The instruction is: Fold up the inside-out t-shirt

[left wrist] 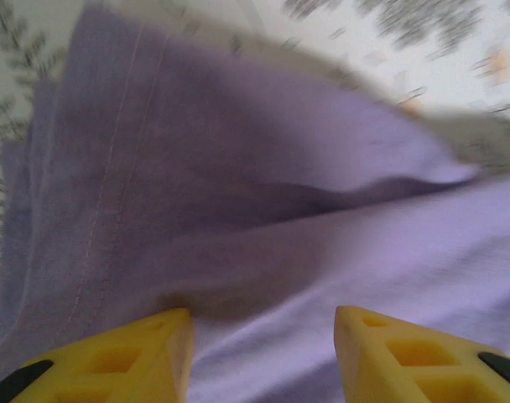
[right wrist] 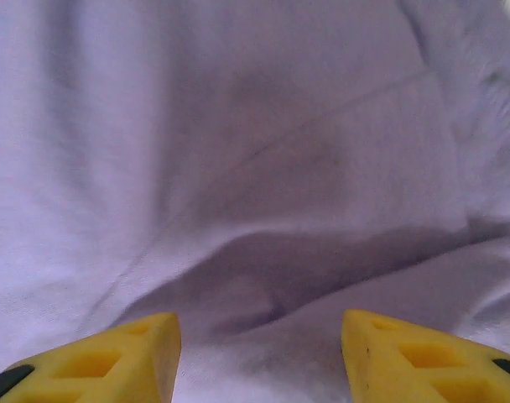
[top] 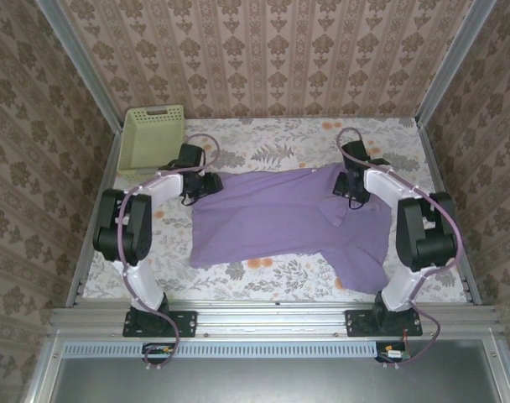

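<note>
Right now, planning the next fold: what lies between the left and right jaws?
The purple t-shirt: its far edge runs from the left jaws to the right jaws, seen in the top view.

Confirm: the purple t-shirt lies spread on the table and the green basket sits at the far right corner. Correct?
No. The green basket sits at the far left corner, as the top external view shows; the purple t-shirt does lie spread.

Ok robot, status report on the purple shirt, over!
Left gripper open, right gripper open, both over t-shirt. It lies spread out. Basket aside, not blocking.
</note>
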